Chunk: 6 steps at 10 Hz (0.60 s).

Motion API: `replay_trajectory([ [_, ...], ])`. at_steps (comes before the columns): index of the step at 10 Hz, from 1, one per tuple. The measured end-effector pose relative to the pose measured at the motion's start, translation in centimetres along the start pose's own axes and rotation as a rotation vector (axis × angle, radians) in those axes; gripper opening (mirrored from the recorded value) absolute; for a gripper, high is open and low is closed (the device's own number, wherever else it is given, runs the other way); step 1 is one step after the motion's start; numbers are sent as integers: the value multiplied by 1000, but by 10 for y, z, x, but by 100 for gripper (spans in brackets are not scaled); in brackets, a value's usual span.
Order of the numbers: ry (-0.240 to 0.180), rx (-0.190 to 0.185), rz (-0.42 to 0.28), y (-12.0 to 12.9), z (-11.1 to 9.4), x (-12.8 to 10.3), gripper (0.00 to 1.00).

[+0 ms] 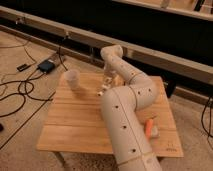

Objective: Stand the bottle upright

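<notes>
The gripper (108,78) hangs over the far half of the counter (75,125), pointing down from the arm's (131,97) last joint, a little toward 12 o'clock of the counter's middle. Its fingers stand spread wide and have no hold on anything that I can make out.

The bottle (103,89) lies on its side on the wood just beside the fingertips, at about 7 o'clock from them, with its white cap end pointing toward 7 o'clock as well. Whether a fingertip touches the bottle's body I cannot tell; the two are very close.

The cup (72,79) stands upright at roughly 10 o'clock from the bottle, apart from it, near the counter's far left corner. The far edge of the counter runs near the fingers at 12 o'clock. From the bottle toward 6, 7 and 8 o'clock the wood shows bare all the way to the near and left edges. At 3 to 5 o'clock the thick arm crosses over the counter and hides the surface beneath it. Beyond the arm, near the right front corner, an orange thing (149,124) lies against a small pale block (155,131), well apart from the bottle. Cables (20,90) and a dark box (46,66) lie on the floor (20,140) at 9 to 10 o'clock.
</notes>
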<state>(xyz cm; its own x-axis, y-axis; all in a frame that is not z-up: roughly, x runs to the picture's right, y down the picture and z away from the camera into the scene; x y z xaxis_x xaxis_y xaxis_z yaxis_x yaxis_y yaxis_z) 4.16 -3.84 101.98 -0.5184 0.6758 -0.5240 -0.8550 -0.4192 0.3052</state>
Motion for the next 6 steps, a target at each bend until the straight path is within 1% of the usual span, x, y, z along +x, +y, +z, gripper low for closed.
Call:
replay_trajectory([
  [3,-2,15,-19,4,-1,6,65],
  [6,-8,16,-17,8,-3,10,65],
])
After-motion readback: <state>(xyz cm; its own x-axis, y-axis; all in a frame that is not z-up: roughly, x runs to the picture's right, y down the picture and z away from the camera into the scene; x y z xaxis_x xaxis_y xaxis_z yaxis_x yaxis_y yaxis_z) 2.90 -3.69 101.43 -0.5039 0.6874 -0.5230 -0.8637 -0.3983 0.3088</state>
